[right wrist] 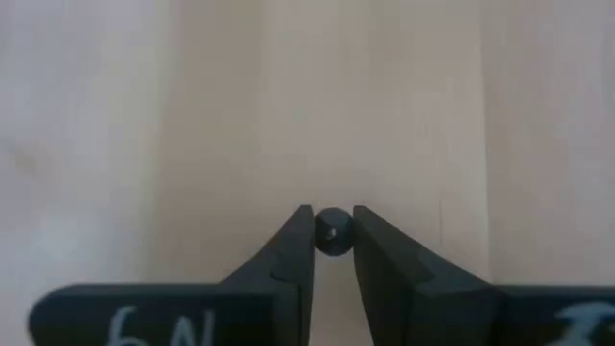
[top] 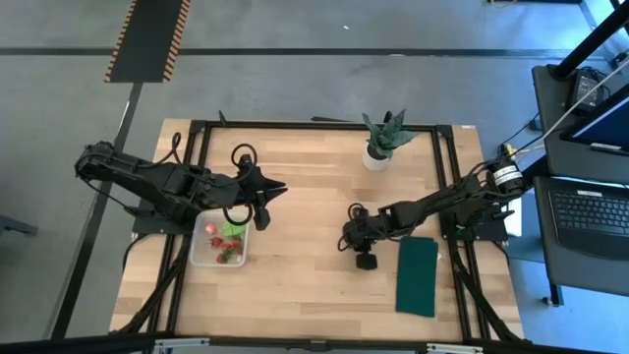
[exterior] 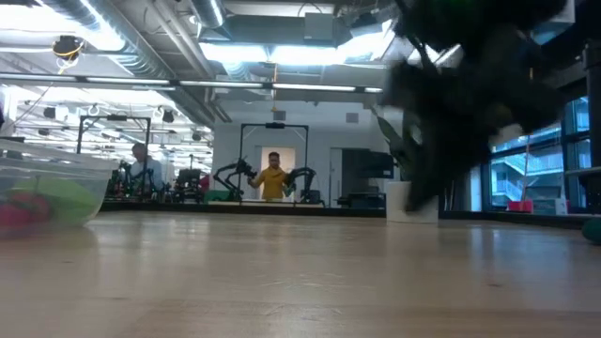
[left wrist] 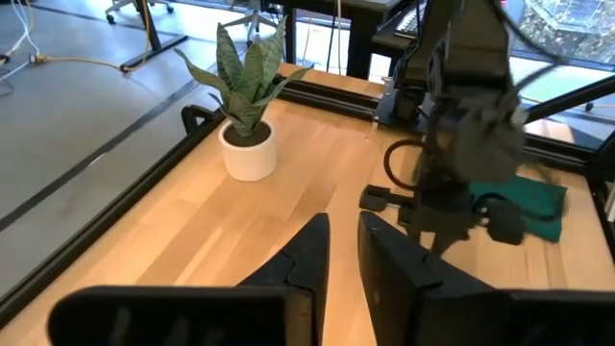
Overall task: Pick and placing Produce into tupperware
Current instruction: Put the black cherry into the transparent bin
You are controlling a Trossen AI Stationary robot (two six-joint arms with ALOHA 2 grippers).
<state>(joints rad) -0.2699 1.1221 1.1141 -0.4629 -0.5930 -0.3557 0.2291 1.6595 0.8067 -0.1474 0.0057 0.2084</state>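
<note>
Holding most of the produce already, the tupperware (top: 218, 242) sits at centre left of the surface (top: 305, 285), beside the empty, nearly shut left gripper (top: 280, 190). Mid-frame, the right gripper (right wrist: 333, 234) pinches a small dark round piece (right wrist: 332, 232), not yet delivered.

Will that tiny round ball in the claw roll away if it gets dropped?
Probably yes. The little ball looks round and smooth, so it would likely roll on the flat wooden table. It is tiny, so it is probably light. The right claw pinches it only at its fingertips, so it might slip out.
</note>
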